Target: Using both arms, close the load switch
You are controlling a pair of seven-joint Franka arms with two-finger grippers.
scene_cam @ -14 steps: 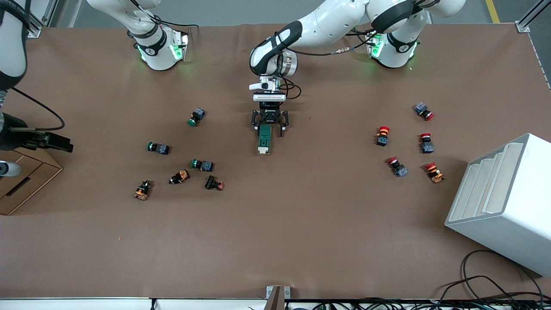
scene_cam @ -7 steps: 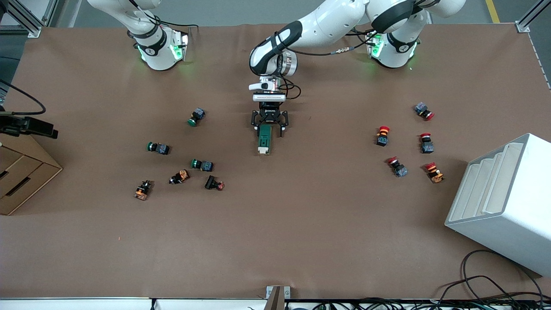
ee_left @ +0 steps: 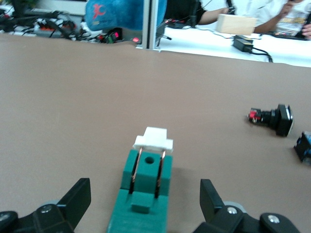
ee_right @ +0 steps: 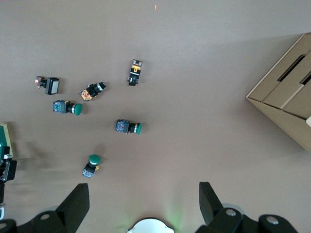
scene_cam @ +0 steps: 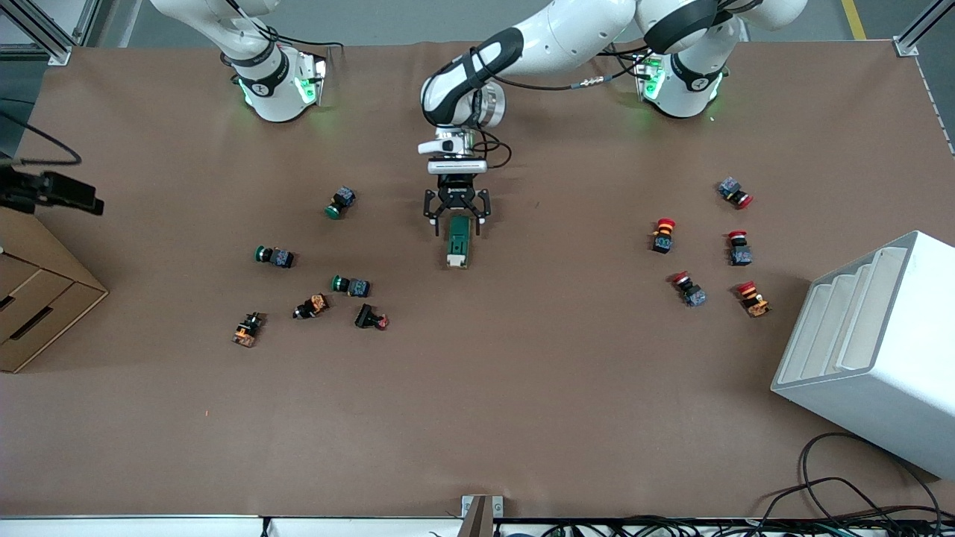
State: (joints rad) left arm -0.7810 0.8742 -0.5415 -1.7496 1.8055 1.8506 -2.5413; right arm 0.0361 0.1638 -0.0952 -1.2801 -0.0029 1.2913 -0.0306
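Observation:
The load switch [scene_cam: 458,242] is a narrow dark green block that lies on the brown table near its middle. Its white lever piece [scene_cam: 454,260] is at the end nearer the front camera. In the left wrist view the switch [ee_left: 146,199] lies between the fingers, with the white lever [ee_left: 153,138] at its tip. My left gripper [scene_cam: 456,218] is open and straddles the switch's other end without touching it. My right gripper [ee_right: 144,206] is open and empty, high over the right arm's end of the table.
Several green-capped and orange push buttons [scene_cam: 339,203] lie toward the right arm's end. Several red-capped ones [scene_cam: 662,234] lie toward the left arm's end. A white rack [scene_cam: 873,350] stands at that end's front corner. A cardboard box [scene_cam: 37,298] is at the other end.
The left gripper has drawn back a little along the switch toward the bases and shifted slightly toward the right arm's end. The right arm has lifted a little. The switch has not moved.

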